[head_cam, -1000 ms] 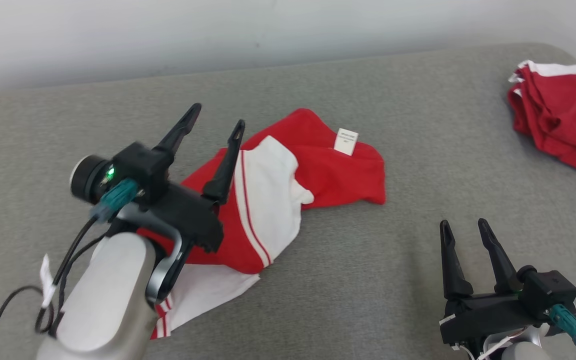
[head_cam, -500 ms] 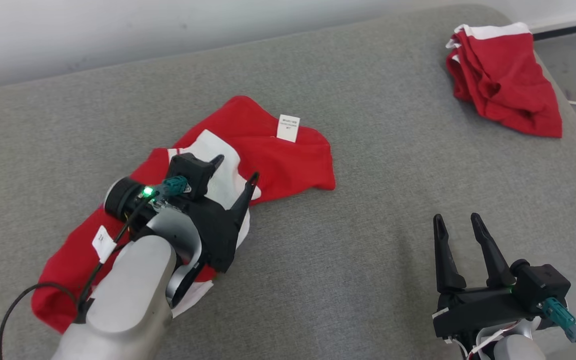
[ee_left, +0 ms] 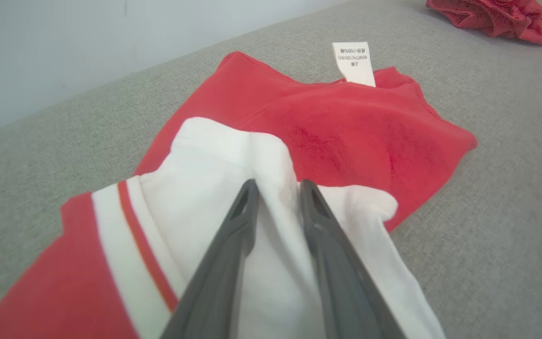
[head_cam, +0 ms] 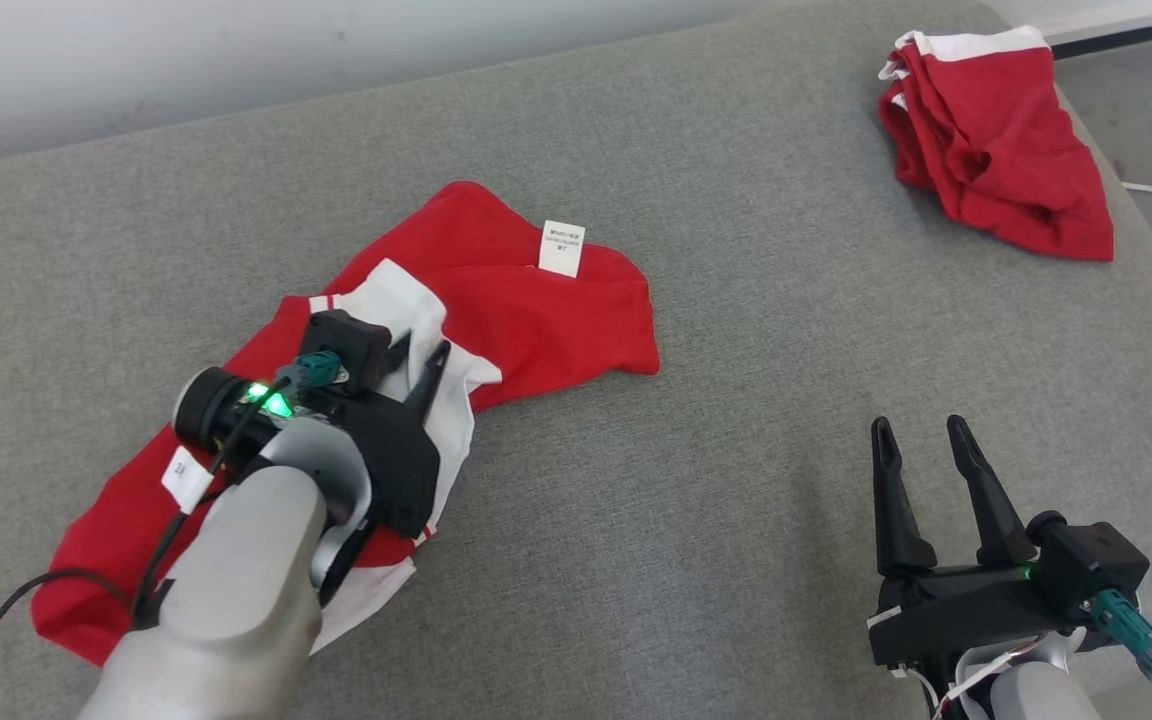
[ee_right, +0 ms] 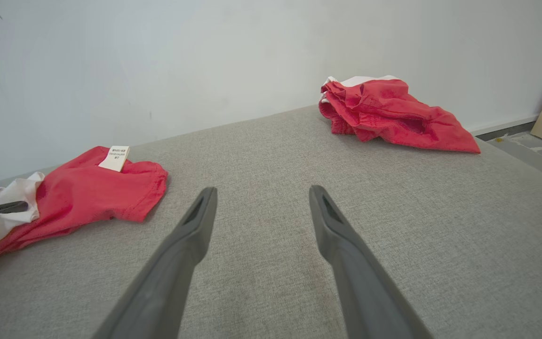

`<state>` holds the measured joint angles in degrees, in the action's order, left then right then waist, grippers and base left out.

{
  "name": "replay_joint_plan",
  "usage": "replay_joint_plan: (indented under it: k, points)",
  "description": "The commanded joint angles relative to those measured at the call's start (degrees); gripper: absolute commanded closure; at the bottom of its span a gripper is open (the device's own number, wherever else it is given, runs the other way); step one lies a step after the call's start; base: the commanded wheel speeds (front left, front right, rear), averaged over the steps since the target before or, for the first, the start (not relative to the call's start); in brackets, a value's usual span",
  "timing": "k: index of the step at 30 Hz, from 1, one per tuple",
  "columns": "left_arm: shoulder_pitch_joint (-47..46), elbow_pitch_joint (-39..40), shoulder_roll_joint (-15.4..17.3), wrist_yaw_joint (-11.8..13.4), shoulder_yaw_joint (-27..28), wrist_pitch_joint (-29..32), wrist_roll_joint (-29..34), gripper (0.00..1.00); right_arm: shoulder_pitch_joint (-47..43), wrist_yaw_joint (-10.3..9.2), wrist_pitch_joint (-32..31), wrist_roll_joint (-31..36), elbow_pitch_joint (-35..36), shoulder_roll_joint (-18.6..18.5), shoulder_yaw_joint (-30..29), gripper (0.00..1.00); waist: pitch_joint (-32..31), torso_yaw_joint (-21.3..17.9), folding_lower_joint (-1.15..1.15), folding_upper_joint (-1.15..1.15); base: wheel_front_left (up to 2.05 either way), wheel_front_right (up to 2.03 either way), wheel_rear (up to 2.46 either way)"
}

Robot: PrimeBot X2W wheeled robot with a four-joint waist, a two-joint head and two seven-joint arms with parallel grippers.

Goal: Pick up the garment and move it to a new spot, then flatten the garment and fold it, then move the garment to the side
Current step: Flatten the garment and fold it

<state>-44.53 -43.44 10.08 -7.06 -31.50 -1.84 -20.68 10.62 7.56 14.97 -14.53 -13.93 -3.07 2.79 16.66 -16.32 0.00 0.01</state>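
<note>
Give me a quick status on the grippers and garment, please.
Left gripper pinched on white fold of garment. Right gripper open, empty, over grey surface. Garment crumpled, not yet lifted. Other red garment far right, well apart.

The left arm's pale grey forearm (head_cam: 226, 600) enters at the lower left of the head view, angled up and to the right. The left gripper (head_cam: 423, 352), two long dark fingers on a black wrist housing (head_cam: 376, 450), is pitched forward and down. Its fingers stand close together, with a narrow gap between the tips. The right gripper (head_cam: 918, 428), of identical build, sits low at the right, with its fingers spread wide and pointing forward.
</note>
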Motion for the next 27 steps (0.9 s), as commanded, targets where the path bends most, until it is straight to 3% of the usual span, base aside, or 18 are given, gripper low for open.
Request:
replay_joint_plan:
  k: [1, 7, 14, 27]
  points:
    - [-0.73, -0.16, -0.37, -0.01, -0.36, -0.68, -0.12, 1.0, 0.12, -0.14, 0.27, 0.12, 0.14, 0.11, -0.18, 0.0, -0.14, 0.35, 0.0, -0.01, 0.0, 0.0, 0.0]
    - [-1.63, 0.35, -1.84, -0.29, -1.39, -4.77, -1.17, 1.0, -0.82, -0.14, 0.27, 0.63, -0.28, 0.11, -0.81, 0.0, -2.29, 3.33, 0.0, -0.01, 0.0, 0.0, 0.0]
    - [3.84, 10.07, -0.71, -0.19, -3.33, -6.8, -1.68, 1.0, -3.25, -0.14, 0.27, 0.97, -1.08, -0.57, -1.41, 0.0, -7.04, 8.98, 0.0, -0.01, 0.0, 0.0, 0.0]
    - [30.18, 42.68, 5.98, 2.61, -13.55, 7.0, -3.82, 1.0, -6.29, -0.14, -0.22, 0.99, -0.76, -1.61, -3.02, 0.0, -10.9, 18.2, 0.0, -0.01, 0.0, 0.0, 0.0]
